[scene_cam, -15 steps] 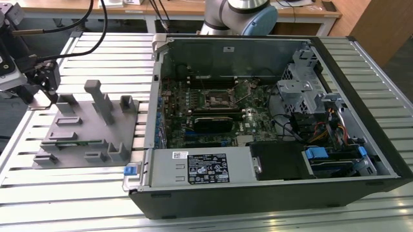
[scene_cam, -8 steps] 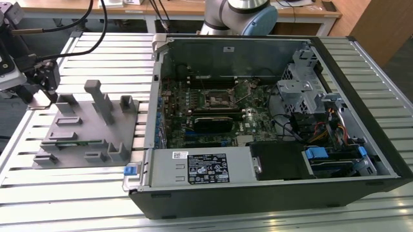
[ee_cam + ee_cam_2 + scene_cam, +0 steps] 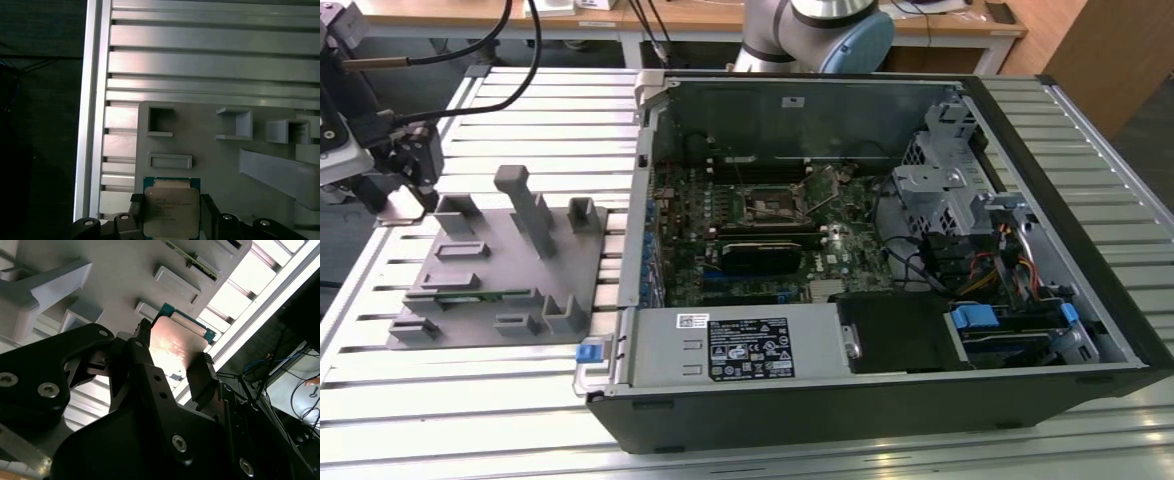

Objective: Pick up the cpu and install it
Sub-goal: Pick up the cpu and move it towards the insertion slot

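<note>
Cpu sits between the fingers of the gripper in both wrist views, near a corner of the grey fixture plate on the slatted table. We see the black fingers closed against two of its opposite edges, and it is raised above the level of the plate. We judge it light, thin and stiff, with a smooth metal lid that offers little friction, so the hold belongs on its green edges, kept level. Its underside is probably delicate, and a skewed squeeze could let it slip or twist. The open computer case lies well apart, toward the exterior view's right.
</note>
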